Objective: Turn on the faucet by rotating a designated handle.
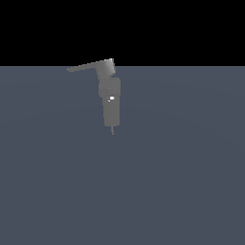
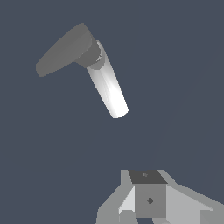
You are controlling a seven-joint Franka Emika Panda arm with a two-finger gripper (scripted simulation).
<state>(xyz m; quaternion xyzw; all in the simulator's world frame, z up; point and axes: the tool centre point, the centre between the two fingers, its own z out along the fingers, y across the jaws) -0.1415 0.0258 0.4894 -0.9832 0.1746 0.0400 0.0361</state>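
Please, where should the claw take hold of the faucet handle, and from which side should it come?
Probably near the free tip of the handle, the thin flat blade pointing toward the exterior view's left from the faucet top. Come from above, one finger on each long edge: the tip turns easiest.

— What sort of place is this?

— No real room: a bare simulated scene. A flat slate-blue ground (image 1: 182, 182) runs to a straight far edge, with plain black above it.

— Anything that marks it as a kitchen or lab?

— Only an untextured grey faucet (image 1: 111, 103) standing alone on that ground.
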